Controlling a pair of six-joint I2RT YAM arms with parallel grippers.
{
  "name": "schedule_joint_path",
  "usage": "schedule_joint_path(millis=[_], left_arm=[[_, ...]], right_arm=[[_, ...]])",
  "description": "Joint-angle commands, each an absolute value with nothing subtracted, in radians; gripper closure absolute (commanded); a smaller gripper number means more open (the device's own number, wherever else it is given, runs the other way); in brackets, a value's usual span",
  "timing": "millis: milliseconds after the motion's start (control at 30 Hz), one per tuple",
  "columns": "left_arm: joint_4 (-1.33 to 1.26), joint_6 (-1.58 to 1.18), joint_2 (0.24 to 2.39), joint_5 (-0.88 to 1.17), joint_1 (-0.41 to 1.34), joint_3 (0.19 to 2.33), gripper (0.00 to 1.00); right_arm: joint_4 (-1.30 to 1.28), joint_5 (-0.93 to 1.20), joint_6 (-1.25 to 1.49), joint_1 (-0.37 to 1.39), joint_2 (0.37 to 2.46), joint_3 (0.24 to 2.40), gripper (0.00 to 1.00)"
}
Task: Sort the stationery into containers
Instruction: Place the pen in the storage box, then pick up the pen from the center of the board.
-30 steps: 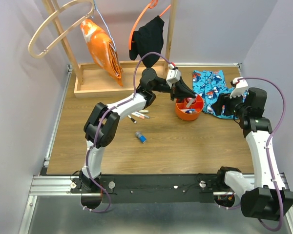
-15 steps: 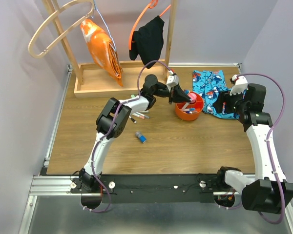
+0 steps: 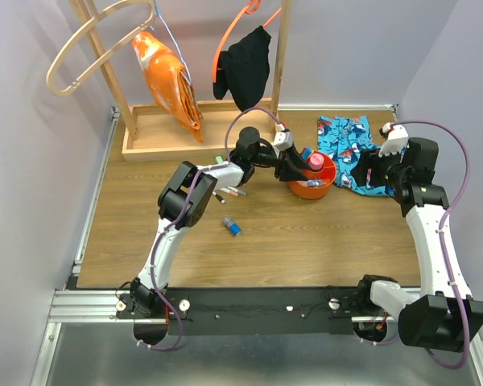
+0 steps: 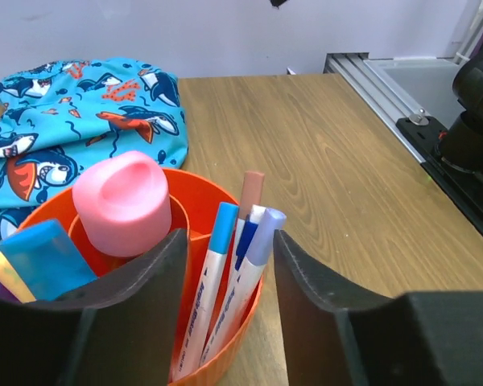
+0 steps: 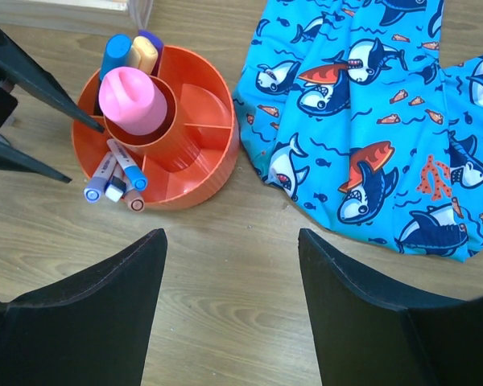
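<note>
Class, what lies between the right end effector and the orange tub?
Only bare wooden table: the right wrist view shows clear wood between the right end effector and the orange tub.

Three cameras looking at one orange tub (image 3: pixel 310 191) from three heights.

The top external camera is sitting high above the near edge of the wooden table (image 3: pixel 306 241), looking down and forward across all of it to the back wall (image 3: pixel 346 48), from well away. The left wrist camera is peering almost level between the spread fingers of the left gripper (image 4: pixel 229 241), right up against the tub's rim, facing the shark-print cloth (image 4: pixel 80 104). The right wrist camera is looking nearly straight down past the parted fingers of the right gripper (image 5: pixel 231 237), from fairly near. All three are sharing the tub, its pink tube (image 4: pixel 122 201) and the cloth.
</note>
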State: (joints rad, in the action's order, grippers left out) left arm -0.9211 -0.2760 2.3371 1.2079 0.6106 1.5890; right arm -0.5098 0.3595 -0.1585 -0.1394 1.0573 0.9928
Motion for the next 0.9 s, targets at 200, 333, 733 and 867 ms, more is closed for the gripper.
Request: schedule_joint_path(millis=[200,333,733,867], left_arm=[[-0.497,-0.008,2.001,1.102,0.601,1.625,0.37],[0.309,0.593,1.866,0.944,0.560,1.635,0.36],[1.373,1.500,1.975,0.724,0.377,1.768,0.53],[1.431,1.620,2.023,0.652,0.377,1.753,0.56]], right_arm=[[-0.407,0.411,-0.106,-0.144,0.989,0.914,0.26],[-0.385,0.423,-0.084,-0.144,0.942,0.876,0.26],[-0.411,0.460,-0.071,-0.144,0.873,0.839,0.26],[-0.414,0.468,-0.068,-0.144,0.870,0.833,0.26]])
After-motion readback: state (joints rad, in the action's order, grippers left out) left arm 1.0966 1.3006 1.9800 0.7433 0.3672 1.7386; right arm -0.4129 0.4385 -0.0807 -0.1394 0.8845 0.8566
